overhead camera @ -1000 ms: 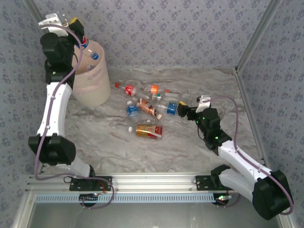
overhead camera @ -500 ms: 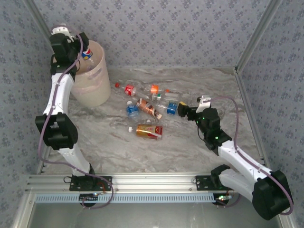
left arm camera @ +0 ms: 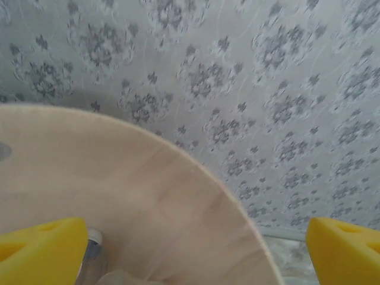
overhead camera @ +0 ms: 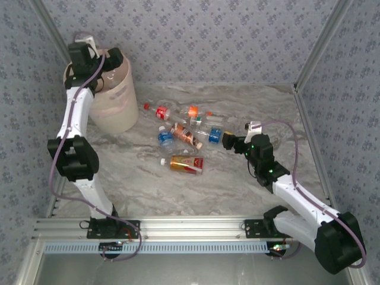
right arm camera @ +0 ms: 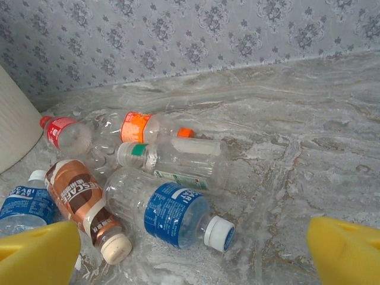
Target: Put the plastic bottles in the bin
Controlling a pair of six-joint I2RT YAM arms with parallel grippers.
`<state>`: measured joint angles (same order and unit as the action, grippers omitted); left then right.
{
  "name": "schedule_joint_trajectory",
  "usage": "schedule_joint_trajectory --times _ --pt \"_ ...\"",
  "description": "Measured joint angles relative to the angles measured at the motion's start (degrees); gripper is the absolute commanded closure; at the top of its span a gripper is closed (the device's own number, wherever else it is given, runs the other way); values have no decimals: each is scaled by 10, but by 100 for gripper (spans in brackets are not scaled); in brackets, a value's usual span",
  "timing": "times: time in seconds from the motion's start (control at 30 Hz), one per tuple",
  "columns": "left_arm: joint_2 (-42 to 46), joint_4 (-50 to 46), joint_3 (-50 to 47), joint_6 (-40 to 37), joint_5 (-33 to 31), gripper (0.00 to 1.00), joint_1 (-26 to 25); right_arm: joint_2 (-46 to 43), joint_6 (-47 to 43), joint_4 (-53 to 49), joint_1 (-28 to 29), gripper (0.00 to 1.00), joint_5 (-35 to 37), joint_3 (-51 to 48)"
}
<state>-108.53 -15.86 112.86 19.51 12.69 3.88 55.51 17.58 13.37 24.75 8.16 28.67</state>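
The pale pink-beige bin (overhead camera: pixel 116 107) stands at the far left. My left gripper (overhead camera: pixel 104 60) hovers over its mouth, open, with nothing between the yellow fingertips (left arm camera: pixel 41 249). Through the left wrist view (left arm camera: pixel 193 252) I look down at the bin's rim (left arm camera: pixel 196 169) and a bottle top (left arm camera: pixel 90 252) lying inside. Several plastic bottles lie in a cluster mid-table: red-label (overhead camera: pixel 161 111), orange-label (overhead camera: pixel 191 111), brown-label (overhead camera: pixel 184 135), amber (overhead camera: pixel 185 163). My right gripper (overhead camera: pixel 228 141) is open just right of the blue-label bottle (right arm camera: pixel 175 215), a little short of its white cap (right arm camera: pixel 218 233).
Patterned walls close in the table at the back and both sides. An aluminium rail (overhead camera: pixel 190 227) runs along the near edge. Bare marble surface (overhead camera: pixel 267 113) stretches right of the bottle cluster.
My left gripper carried a blue-capped bottle down over the bin and let it go; the gripper now stands open. The right gripper stayed about where it was, beside the cluster.
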Motion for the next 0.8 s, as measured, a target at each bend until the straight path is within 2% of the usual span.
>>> schedule_joint_trajectory --times 0.17,0.53,0.67,0.8 --pt "13 -48 45 -6 -24 2 -24 0 1 1 0 0 0 0" --pt "83 -138 43 4 -143 2 -129 10 0 1 -2 0 -5 0" --pt "151 -144 -25 27 -175 2 -175 20 2 1 -2 0 -5 0" --pt "230 -135 -131 53 -225 2 -244 37 -5 11 -2 0 -23 0"
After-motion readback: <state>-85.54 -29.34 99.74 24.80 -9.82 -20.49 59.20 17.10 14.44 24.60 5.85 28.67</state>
